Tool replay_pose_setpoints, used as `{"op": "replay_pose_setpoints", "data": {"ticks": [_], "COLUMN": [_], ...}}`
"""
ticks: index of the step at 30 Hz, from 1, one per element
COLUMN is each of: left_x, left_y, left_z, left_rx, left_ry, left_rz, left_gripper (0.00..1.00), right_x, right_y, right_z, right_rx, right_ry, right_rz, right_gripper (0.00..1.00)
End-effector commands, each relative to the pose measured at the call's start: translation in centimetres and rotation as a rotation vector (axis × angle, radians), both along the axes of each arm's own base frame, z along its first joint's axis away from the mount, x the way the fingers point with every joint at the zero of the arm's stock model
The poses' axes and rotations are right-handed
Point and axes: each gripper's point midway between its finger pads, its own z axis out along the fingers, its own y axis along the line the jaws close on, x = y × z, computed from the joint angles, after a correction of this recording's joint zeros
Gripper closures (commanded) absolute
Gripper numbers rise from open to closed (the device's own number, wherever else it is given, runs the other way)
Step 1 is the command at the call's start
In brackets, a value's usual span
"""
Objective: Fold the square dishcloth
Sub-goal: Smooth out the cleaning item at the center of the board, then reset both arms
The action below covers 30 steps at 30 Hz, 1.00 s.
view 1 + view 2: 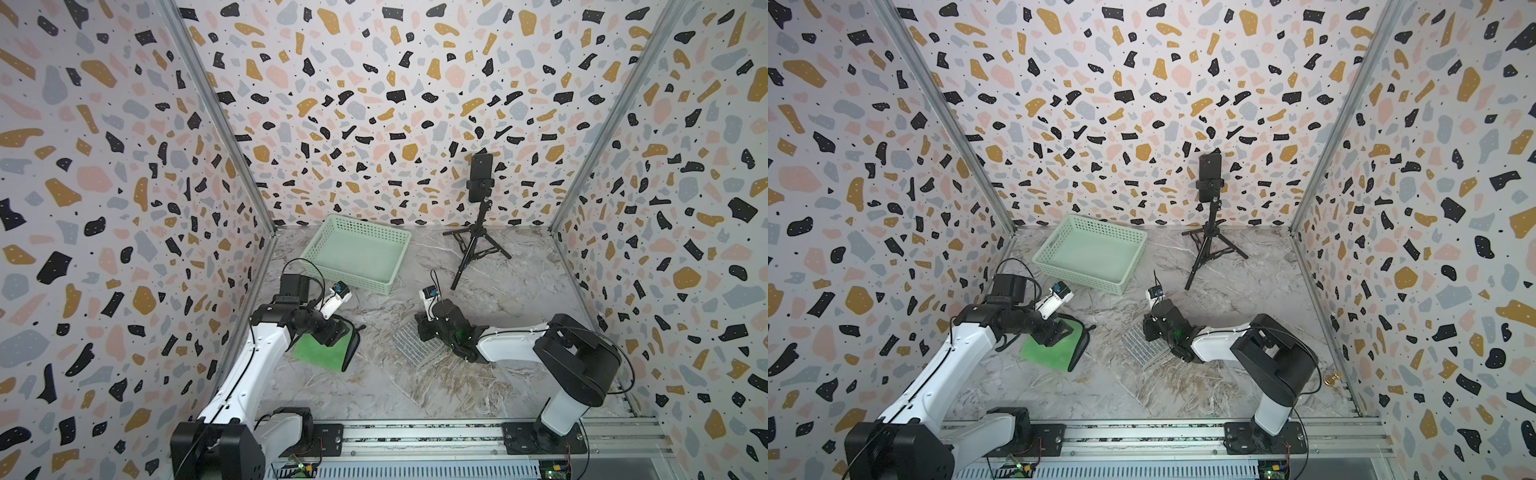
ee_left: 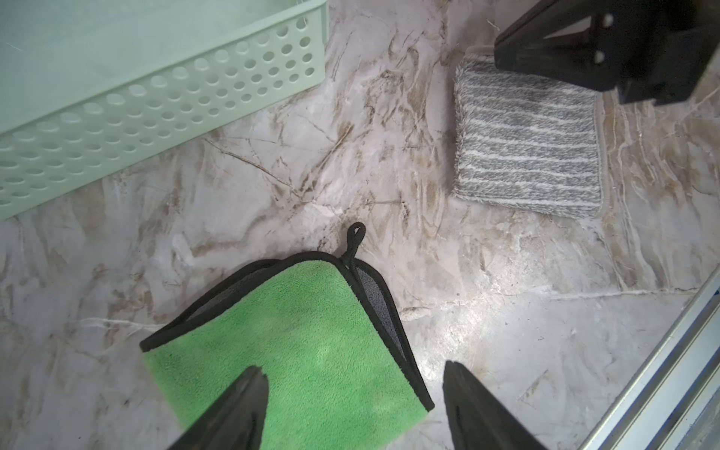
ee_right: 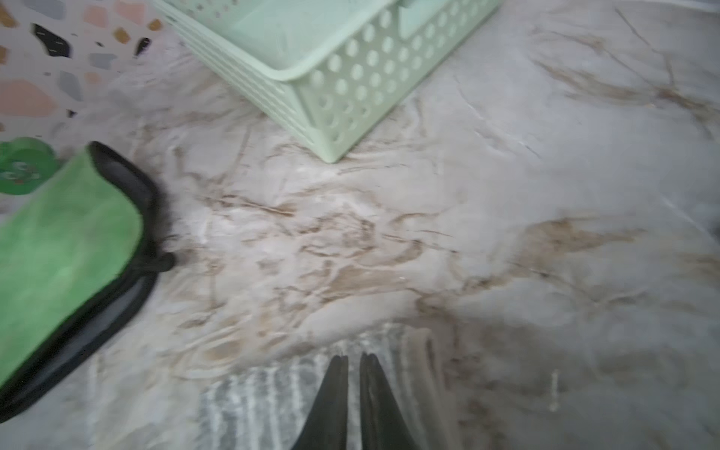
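Found left gripper [image 2: 352, 368] spread wide, nothing held: one finger [image 2: 241, 405] over green cloth [image 2: 296, 350], the other over bare tabletop [image 2: 506, 331], with the cloth's black-trimmed edge between them. The finger does not touch the cloth.

Noted green cloth folded, green face up, grey inner layer showing along the trim. Located near the tabletop's left edge, towards the front. Looks near square as folded, so no clear long axis; partly hidden under the gripper in both top views. Sides skewed to the tabletop edges. Hanging loop [image 2: 354, 237] at one corner, pointing towards the tabletop's middle.

Found right gripper [image 3: 352, 356] narrow, only a thin slit between the jaws, nothing seen in it. Tips over grey cloth [image 1: 409, 349]; contact unclear, wrist view blurred.

Noted grey cloth folded flat near the tabletop's middle, well apart from green cloth. Also near square, turned diagonal, one corner towards the front edge. Stripes parallel to one pair of sides.

Beyond: basket [image 1: 349, 276] at back left, tripod [image 1: 478, 237] with phone at back, right of basket.
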Motion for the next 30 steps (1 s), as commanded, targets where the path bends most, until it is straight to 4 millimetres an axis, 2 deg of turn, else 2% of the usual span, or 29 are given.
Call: {"op": "replay_pose_setpoints", "data": {"ticks": [1, 3, 5, 7, 9, 15, 16, 17, 18, 19, 21, 24, 28, 30], "left_x": [0.0, -0.1, -0.2, -0.3, -0.4, 0.4, 0.8, 1.2, 1.5, 1.9, 2.8, 3.9, 5.6, 6.8], "left_y": [0.3, 0.5, 0.6, 0.6, 0.6, 1.0, 1.4, 1.8, 2.2, 2.6, 3.3, 3.4, 3.2, 3.3], "left_z": [-0.1, 0.0, 0.2, 0.6, 1.0, 2.7, 3.2, 3.6, 4.1, 4.5, 5.3, 5.8, 5.6, 5.2], "left_rx": [0.012, 0.02, 0.024, 0.022, 0.014, -0.008, -0.012, -0.017, -0.021, -0.028, -0.047, -0.085, -0.17, -0.21], "left_ry": [-0.015, -0.019, -0.033, -0.051, -0.071, -0.164, -0.192, -0.219, -0.247, -0.278, -0.34, -0.383, -0.409, -0.451], "left_rz": [0.009, 0.014, 0.017, 0.021, 0.025, 0.1, 0.135, 0.171, 0.2, 0.231, 0.3, 0.343, 0.398, 0.427], "left_gripper": [0.23, 0.21, 0.2, 0.19, 0.18, 0.17, 0.16, 0.16, 0.16, 0.16, 0.15, 0.15, 0.14, 0.14], "right_x": [0.5, 0.6, 0.6, 0.5, 0.4, -0.9, -1.3, -1.6, -2.0, -2.3, -3.0, -4.0, -4.6, -4.7], "right_y": [-1.0, -1.2, -1.2, -1.2, -1.1, -2.9, -3.3, -3.9, -4.7, -5.5, -7.6, -11.2, -17.9, -20.9], "right_z": [-2.8, -4.3, -4.9, -4.5, -3.0, 3.8, 5.1, 6.5, 7.5, 8.4, 11.0, 13.6, 17.2, 18.0], "right_rx": [-0.007, -0.014, -0.013, 0.001, 0.024, 0.024, 0.019, 0.012, -0.005, -0.024, -0.057, -0.136, -0.233, -0.279], "right_ry": [0.052, 0.08, 0.094, 0.093, 0.078, -0.026, -0.047, -0.066, -0.076, -0.079, -0.107, -0.149, -0.26, -0.297], "right_rz": [-0.03, -0.041, -0.044, -0.046, -0.035, -0.037, -0.039, -0.045, -0.057, -0.073, -0.111, -0.182, -0.352, -0.442], "right_gripper": [0.89, 0.91, 0.91, 0.91, 0.86, 0.54, 0.43, 0.25, 0.04, 0.01, 0.0, 0.0, 0.0, 0.0]}}
